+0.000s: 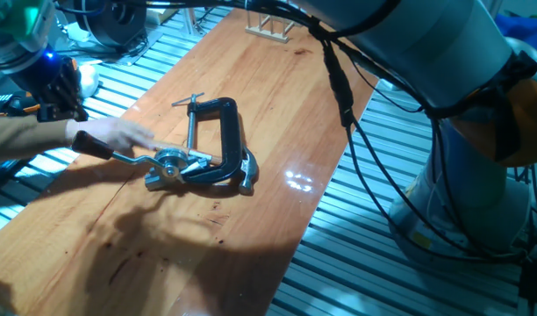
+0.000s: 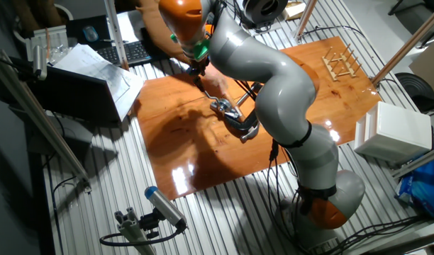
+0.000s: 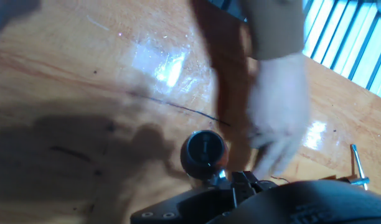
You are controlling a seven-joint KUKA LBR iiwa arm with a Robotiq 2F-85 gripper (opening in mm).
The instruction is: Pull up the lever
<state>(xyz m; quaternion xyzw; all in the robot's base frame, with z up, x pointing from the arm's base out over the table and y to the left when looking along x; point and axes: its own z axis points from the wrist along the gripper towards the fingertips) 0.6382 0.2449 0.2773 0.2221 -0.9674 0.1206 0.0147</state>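
The lever stands up off the wooden table: a dark rounded knob [image 1: 91, 145], a thin bent silver arm [image 1: 132, 159] and a small silver hub [image 1: 169, 165]. A person's blurred hand [image 1: 119, 136] is behind the arm just beside the knob. My gripper [image 1: 56, 89] hangs above and to the left of the knob, apart from it; its fingers are too dark to read. In the hand view the knob [image 3: 204, 151] shows end-on, with the blurred hand [image 3: 277, 118] to its right. In the other fixed view the lever [image 2: 218, 99] lies under my arm.
A black C-clamp [image 1: 218, 132] lies on the table by the hub's base; its threaded rod ends in a T-handle [image 1: 189, 101]. A hammer head [image 1: 247, 172] lies beside the clamp. A small wooden rack [image 1: 268, 28] stands at the far end. The table edge [image 1: 325, 189] runs on the right.
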